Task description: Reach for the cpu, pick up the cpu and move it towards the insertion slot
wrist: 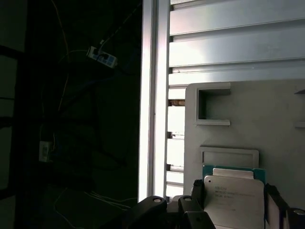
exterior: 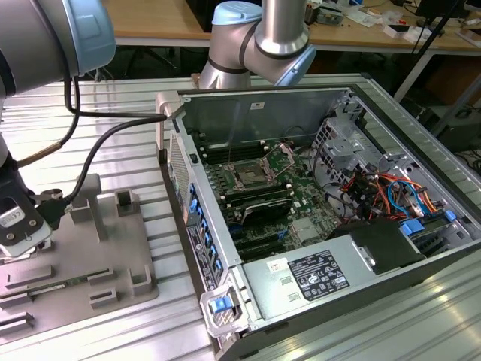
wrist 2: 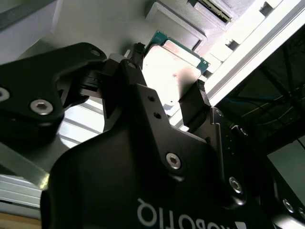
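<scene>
Second wrist view: the cpu (wrist 2: 172, 71) lies flat between the two black fingers (wrist 2: 193, 107), its pale metal top toward the camera and its thin green rim showing at the far edge. The fingers are drawn in narrow, one against each opposite side of the chip. The first wrist view gives the same hold, with a finger (wrist: 198, 191) set hard by the rim of the cpu (wrist: 233, 196). Just beyond the fingertips is a shallow square recess in the grey fixture plate (exterior: 113, 256). I cannot tell whether the chip has cleared the plate or rests on it.

In the exterior view the fingers are low over that plate on the ribbed metal desk (exterior: 113, 105). The insertion slot (exterior: 248, 178) is well apart from them, inside the open computer case (exterior: 301, 113).

My judgement is that the pick-up step is in hand: the grasp is made, the carry not begun. Moving on calls for a level, straight lift and enough height to pass over the case wall.
</scene>
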You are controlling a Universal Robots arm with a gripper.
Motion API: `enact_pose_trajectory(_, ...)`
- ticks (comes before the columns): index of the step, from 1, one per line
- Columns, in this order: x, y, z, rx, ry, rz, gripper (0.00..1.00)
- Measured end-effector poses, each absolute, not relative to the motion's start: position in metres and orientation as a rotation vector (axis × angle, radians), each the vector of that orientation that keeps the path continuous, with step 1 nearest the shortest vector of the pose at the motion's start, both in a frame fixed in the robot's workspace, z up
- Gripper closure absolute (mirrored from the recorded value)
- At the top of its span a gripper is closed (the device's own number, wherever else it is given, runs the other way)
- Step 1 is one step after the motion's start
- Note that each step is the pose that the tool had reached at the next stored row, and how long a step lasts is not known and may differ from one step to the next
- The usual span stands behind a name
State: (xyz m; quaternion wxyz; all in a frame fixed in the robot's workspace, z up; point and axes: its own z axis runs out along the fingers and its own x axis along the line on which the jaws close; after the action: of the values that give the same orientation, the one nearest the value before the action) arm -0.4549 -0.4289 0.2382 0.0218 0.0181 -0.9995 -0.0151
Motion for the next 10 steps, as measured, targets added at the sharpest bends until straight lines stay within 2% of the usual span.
enact_pose_trajectory(10,-0.4549,-0.4290,0.2417,0.056,-3.097,-0.047,0.45)
